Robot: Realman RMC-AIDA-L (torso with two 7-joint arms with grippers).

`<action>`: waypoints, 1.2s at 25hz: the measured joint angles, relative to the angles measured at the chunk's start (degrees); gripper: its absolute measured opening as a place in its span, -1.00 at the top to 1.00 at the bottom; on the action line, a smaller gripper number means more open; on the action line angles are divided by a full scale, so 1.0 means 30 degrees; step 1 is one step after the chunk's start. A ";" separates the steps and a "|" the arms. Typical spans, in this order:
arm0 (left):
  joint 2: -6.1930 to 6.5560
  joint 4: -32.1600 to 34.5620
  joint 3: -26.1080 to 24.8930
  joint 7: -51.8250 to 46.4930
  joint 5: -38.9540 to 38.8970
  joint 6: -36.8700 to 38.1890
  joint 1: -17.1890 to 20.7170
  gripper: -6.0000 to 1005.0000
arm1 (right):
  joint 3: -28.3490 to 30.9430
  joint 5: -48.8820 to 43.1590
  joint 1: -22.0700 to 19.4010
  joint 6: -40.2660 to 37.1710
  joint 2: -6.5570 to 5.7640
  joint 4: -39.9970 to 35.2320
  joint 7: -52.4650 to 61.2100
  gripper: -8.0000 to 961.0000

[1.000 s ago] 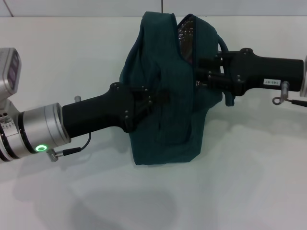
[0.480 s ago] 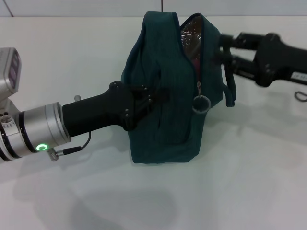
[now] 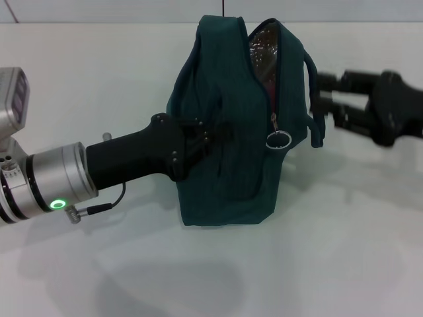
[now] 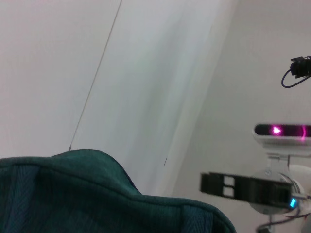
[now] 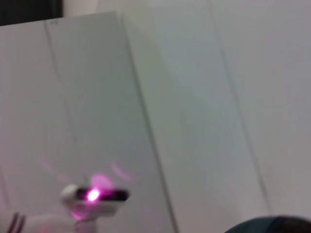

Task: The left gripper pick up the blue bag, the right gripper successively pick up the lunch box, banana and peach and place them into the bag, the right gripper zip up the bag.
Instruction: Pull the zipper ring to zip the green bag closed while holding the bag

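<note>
The blue bag (image 3: 228, 125) stands upright at the middle of the white table (image 3: 330, 251). Its top is partly unzipped, showing silver foil lining (image 3: 264, 49), and the ring pull (image 3: 278, 140) hangs on its side. My left gripper (image 3: 215, 135) reaches in from the left and is shut on the bag's fabric at mid-height. My right gripper (image 3: 324, 99) hovers open just right of the bag, beside a handle (image 3: 314, 99), touching nothing. The bag's top edge also shows in the left wrist view (image 4: 97, 194). The lunch box, banana and peach are hidden.
Bare white table surrounds the bag on every side. A pale wall (image 4: 146, 73) rises behind it, seen in both wrist views. The robot's right wrist camera with a pink light (image 4: 282, 131) appears in the left wrist view.
My right gripper has pulled back from the bag's ring pull and away to the right. The ring pull, covered a second ago, now hangs in plain sight. The left arm and bag stayed put.
</note>
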 joint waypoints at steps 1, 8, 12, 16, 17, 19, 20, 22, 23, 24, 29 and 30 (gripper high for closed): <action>0.0000 -0.0006 0.0000 -0.0004 0.0000 -0.0001 0.0010 0.90 | -0.0003 -0.0304 -0.0048 -0.0239 -0.0005 0.0101 -0.0091 0.15; -0.0055 -0.0038 -0.0048 -0.0015 0.0002 -0.0134 0.0028 0.90 | -0.0033 -0.2045 -0.0417 -0.0537 0.0463 0.0374 -0.0818 0.15; -0.0061 -0.0039 -0.0057 -0.0039 0.0004 -0.0145 0.0022 0.90 | -0.0070 -0.2163 -0.0411 -0.0188 0.0563 0.0542 -0.1092 0.15; -0.0057 -0.0039 -0.0088 -0.0052 0.0005 -0.0173 0.0021 0.90 | -0.0095 -0.2191 -0.0202 0.0227 0.0571 0.0959 -0.1145 0.15; -0.0057 -0.0040 -0.0146 -0.0053 0.0006 -0.0181 0.0021 0.90 | -0.0096 -0.2200 -0.0181 0.0282 0.0580 0.1010 -0.1199 0.15; -0.0057 -0.0051 -0.0253 -0.0054 0.0005 -0.0182 0.0020 0.90 | -0.0096 -0.2198 -0.0129 0.0389 0.0596 0.1091 -0.1335 0.15; -0.0056 -0.0058 -0.0268 -0.0054 0.0005 -0.0184 0.0020 0.90 | -0.0095 -0.2191 -0.0091 0.0432 0.0597 0.1112 -0.1365 0.15; -0.0056 -0.0067 -0.0268 -0.0054 0.0005 -0.0199 0.0003 0.90 | -0.0095 -0.2185 0.0008 0.0549 0.0602 0.1160 -0.1391 0.15; -0.0056 -0.0069 -0.0269 -0.0055 0.0005 -0.0207 -0.0008 0.90 | -0.0122 -0.2188 0.0091 0.0609 0.0606 0.1222 -0.1393 0.15; -0.0056 -0.0069 -0.0269 -0.0055 0.0005 -0.0208 -0.0036 0.90 | -0.0155 -0.2194 0.0189 0.0673 0.0613 0.1299 -0.1393 0.15; -0.0055 -0.0070 -0.0264 -0.0056 -0.0005 -0.0208 -0.0116 0.90 | -0.0269 -0.2238 0.0574 0.0868 0.0632 0.1650 -0.1394 0.15; -0.0056 -0.0069 -0.0264 -0.0055 -0.0013 -0.0208 -0.0121 0.90 | -0.0269 -0.2240 0.0637 0.0916 0.0646 0.1671 -0.1394 0.15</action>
